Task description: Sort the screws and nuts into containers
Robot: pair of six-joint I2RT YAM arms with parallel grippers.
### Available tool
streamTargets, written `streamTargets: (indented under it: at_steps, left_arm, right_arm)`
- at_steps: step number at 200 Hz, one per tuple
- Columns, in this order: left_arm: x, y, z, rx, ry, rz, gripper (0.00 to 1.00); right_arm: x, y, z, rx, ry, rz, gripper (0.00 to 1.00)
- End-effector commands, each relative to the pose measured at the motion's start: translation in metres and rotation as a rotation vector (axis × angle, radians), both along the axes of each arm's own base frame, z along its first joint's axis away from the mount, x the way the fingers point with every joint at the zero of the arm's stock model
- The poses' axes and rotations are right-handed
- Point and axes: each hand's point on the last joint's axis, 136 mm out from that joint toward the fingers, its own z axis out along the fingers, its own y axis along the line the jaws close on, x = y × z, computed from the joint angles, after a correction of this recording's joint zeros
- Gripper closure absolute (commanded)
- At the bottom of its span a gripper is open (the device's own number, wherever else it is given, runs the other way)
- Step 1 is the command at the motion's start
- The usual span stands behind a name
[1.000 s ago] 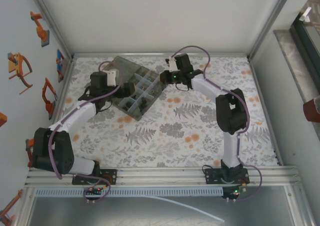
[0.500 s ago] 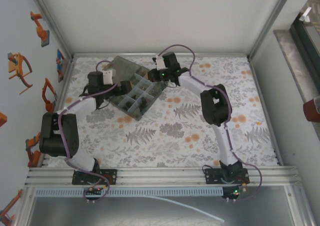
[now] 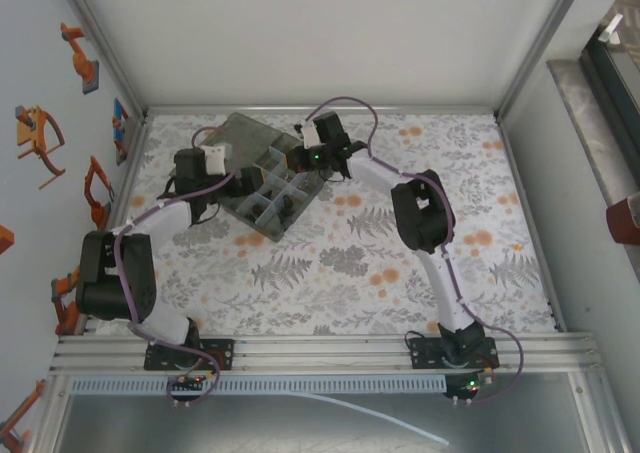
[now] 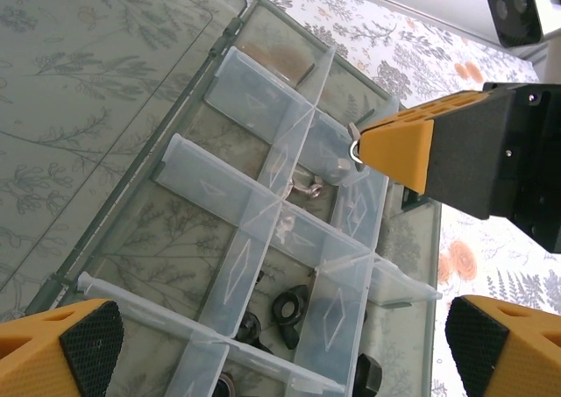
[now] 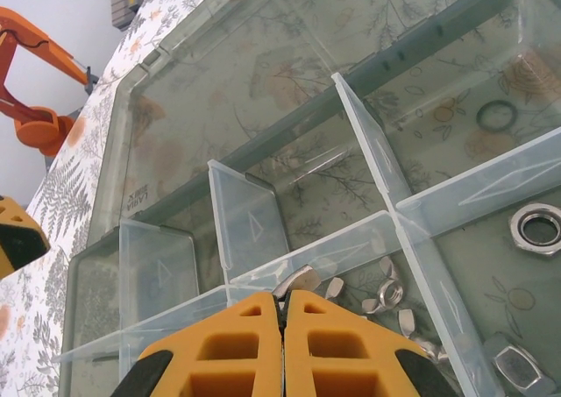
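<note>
The grey organiser box point(image 3: 262, 201) lies open at the back left, its containers point(image 5: 254, 226) split by pale dividers. My right gripper point(image 5: 283, 302) hovers over it, shut on a small silver wing nut point(image 5: 296, 280). The left wrist view shows that same gripper point(image 4: 396, 143) above a middle compartment. More silver wing nuts point(image 5: 386, 294) lie in the compartment just below it. My left gripper point(image 4: 285, 353) stands wide open over the box's near-left side, above black wing nuts point(image 4: 289, 309). Ring-shaped nuts point(image 5: 537, 226) rest in a compartment to the right. I cannot make out any screws.
The hinged lid point(image 3: 232, 133) lies flat behind the box. A black hex-shaped piece point(image 4: 366, 375) sits in a near compartment. Orange tools point(image 3: 95, 188) hang on the left wall. The floral table point(image 3: 340, 263) stretches in front and to the right.
The right arm has swung left, from beside the box's right edge to over its compartments. The left arm's elbow has drawn back while its gripper stays over the box, still open.
</note>
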Motion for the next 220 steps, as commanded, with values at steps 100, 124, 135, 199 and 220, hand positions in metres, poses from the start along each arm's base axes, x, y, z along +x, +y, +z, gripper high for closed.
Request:
streamTargets:
  at_steps: [100, 124, 135, 199, 220]
  left_arm:
    - [-0.01, 0.002, 0.007, 0.025, -0.042, -0.03, 0.03]
    - [-0.01, 0.002, 0.006, 0.035, -0.048, -0.04, 0.03]
    - [-0.01, 0.002, 0.006, 0.039, -0.056, -0.046, 0.03]
    - [-0.021, 0.001, 0.014, 0.018, -0.118, -0.053, 0.03]
    - [-0.029, 0.001, 0.023, 0.018, -0.124, -0.061, 0.03]
  right_arm:
    - [-0.003, 0.0, -0.009, -0.024, 0.035, -0.006, 0.98]
    - [-0.003, 0.001, -0.011, -0.028, 0.043, -0.001, 0.93]
    - [-0.002, -0.001, -0.011, -0.035, 0.04, -0.007, 0.86]
    - [0.006, -0.004, 0.033, -0.076, -0.034, -0.007, 0.72]
    - [0.003, -0.011, 0.066, -0.063, -0.096, -0.027, 0.73]
